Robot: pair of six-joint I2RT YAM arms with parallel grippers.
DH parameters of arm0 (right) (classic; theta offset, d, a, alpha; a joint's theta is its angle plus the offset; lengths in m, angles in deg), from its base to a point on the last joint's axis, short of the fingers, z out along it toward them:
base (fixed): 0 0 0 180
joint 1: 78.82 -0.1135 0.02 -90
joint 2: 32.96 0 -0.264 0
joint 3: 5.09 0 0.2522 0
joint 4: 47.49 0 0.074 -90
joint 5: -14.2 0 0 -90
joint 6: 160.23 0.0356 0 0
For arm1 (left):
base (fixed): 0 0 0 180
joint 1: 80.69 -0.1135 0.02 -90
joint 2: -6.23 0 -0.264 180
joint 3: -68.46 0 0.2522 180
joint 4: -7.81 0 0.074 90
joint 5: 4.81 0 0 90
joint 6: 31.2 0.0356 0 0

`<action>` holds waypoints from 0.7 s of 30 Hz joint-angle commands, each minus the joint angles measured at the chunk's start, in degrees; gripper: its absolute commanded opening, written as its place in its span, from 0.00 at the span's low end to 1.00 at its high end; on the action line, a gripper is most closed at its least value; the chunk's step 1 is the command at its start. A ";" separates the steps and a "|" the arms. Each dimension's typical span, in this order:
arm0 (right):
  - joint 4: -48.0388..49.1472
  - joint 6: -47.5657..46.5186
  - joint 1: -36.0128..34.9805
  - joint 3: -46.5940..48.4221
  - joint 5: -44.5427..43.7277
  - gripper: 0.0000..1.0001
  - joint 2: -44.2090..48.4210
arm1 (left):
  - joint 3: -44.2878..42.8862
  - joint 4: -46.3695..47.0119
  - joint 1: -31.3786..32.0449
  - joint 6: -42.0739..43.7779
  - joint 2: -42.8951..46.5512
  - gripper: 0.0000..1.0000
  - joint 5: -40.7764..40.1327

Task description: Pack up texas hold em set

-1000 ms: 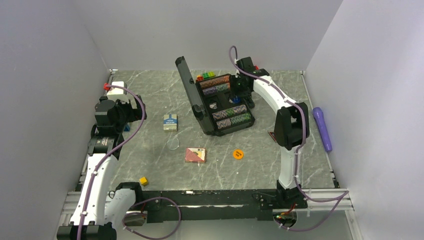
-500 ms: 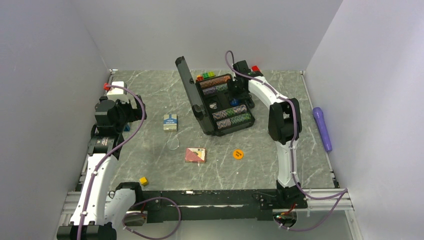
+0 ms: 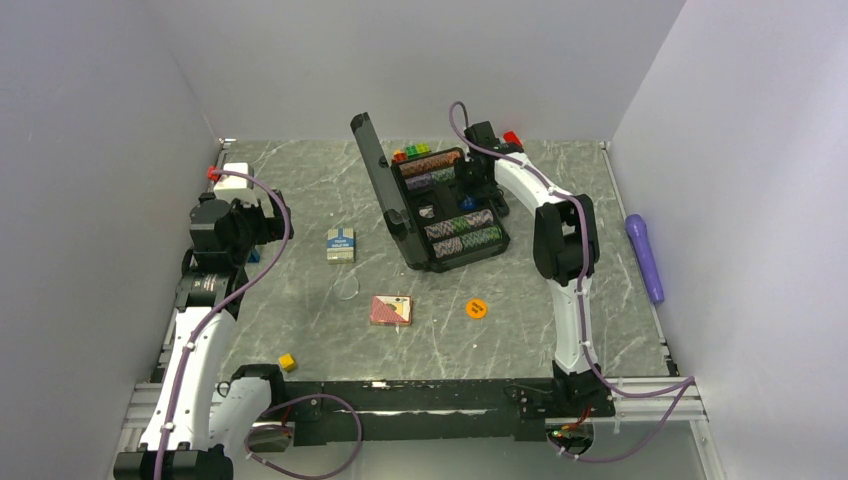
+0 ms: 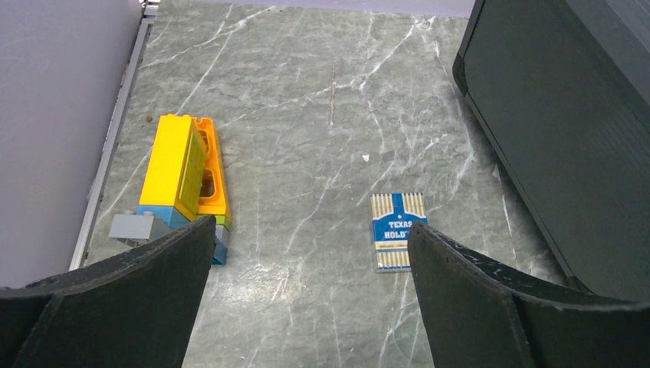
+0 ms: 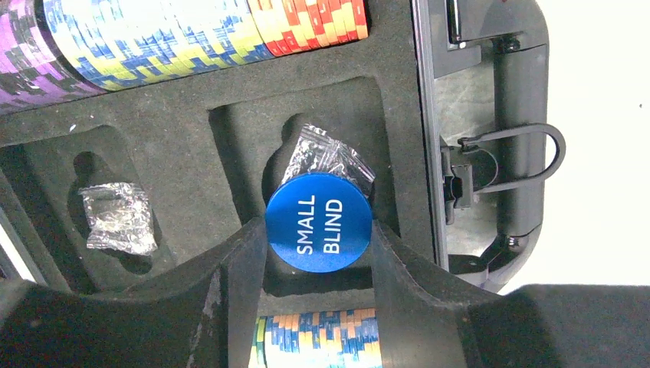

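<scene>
Over at twelve o'clock on the table (image 3: 300, 200), the right arm has tucked its elbow in closer than a second ago. The right gripper (image 3: 470, 182) is down inside the open briefcase (image 3: 381, 178), jaws clamped on the blue marker (image 5: 319, 222) above a foam pocket between chip rows (image 3: 462, 238). Whether the marker touches the foam is hidden. The left gripper (image 4: 310, 230) hangs at nine o'clock, jaws apart. Outside the case lie the blue-white deck (image 3: 341, 244), toward eight o'clock of it, and, toward six and seven, the pink deck (image 3: 390, 310) and orange marker (image 3: 476, 308).
</scene>
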State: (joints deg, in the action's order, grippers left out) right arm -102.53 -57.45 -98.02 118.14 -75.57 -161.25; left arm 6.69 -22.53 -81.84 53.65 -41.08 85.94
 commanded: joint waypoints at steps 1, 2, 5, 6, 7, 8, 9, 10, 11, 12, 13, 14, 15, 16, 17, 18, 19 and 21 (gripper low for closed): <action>1.78 1.10 0.13 1.73 -3.03 0.39 -0.82 | -0.68 2.21 -0.09 0.34 0.82 0.99 -0.02; 1.85 1.23 0.13 1.65 -3.30 0.39 -0.82 | -0.68 2.25 -0.08 0.36 0.79 0.99 0.03; 2.45 1.36 0.13 1.24 -3.56 0.39 -1.13 | -0.68 2.25 -0.11 0.31 0.80 0.99 0.04; 2.69 1.44 0.13 1.08 -3.63 0.39 -1.12 | -0.68 2.25 -0.09 0.38 0.81 0.99 0.04; 3.02 1.53 0.12 0.83 -3.84 0.39 -1.17 | -0.68 2.25 -0.14 0.33 0.82 0.99 -0.03; 3.67 1.59 0.13 0.49 -4.03 0.39 -1.04 | -0.68 2.25 -0.13 0.35 0.82 0.99 -0.04; 4.11 1.63 0.13 0.10 -4.41 0.39 -0.88 | -0.68 2.23 -0.12 0.39 0.79 0.99 -0.05; 4.51 1.64 0.13 -0.22 -4.77 0.39 -0.76 | -0.68 2.23 -0.14 0.40 0.81 0.99 -0.03; 4.90 1.64 0.13 -0.55 -5.17 0.39 -0.72 | -0.68 2.25 -0.09 0.40 0.79 0.99 -0.04; 5.34 1.57 0.13 -0.88 -5.49 0.39 -0.59 | -0.62 2.21 -0.14 0.40 0.76 0.99 -0.04; 5.81 1.43 0.13 -1.43 -5.66 0.40 -0.47 | -0.65 2.25 -0.16 0.40 0.73 0.99 -0.05; 6.07 1.24 0.13 -1.59 -5.68 0.41 -0.47 | -0.68 2.25 -0.09 0.40 0.73 0.99 -0.01; 6.00 1.06 0.13 -1.48 -5.66 0.41 -0.66 | -0.66 2.25 -0.08 0.40 0.76 0.99 0.11; 5.73 0.91 0.13 -1.26 -5.68 0.42 -0.88 | -0.68 2.21 -0.13 0.34 0.81 0.99 0.20; 5.54 0.73 0.17 -1.20 -5.68 0.44 -1.11 | -0.68 2.29 -0.10 0.36 0.75 0.99 0.21; 5.39 0.68 0.11 -1.23 -5.72 0.46 -1.19 | -0.68 2.31 -0.09 0.32 0.69 0.99 0.21; 5.25 0.78 0.13 -1.27 -5.85 0.49 -1.35 | -0.68 2.31 -0.12 0.38 0.58 0.99 0.09; 4.91 0.85 0.13 -1.03 -5.53 0.54 -1.57 | -0.68 2.25 -0.15 0.40 0.34 0.99 -0.04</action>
State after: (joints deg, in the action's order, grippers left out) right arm -100.89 -56.18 -98.48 117.61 -78.43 -161.43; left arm 6.69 -22.53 -81.84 53.65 -41.10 85.94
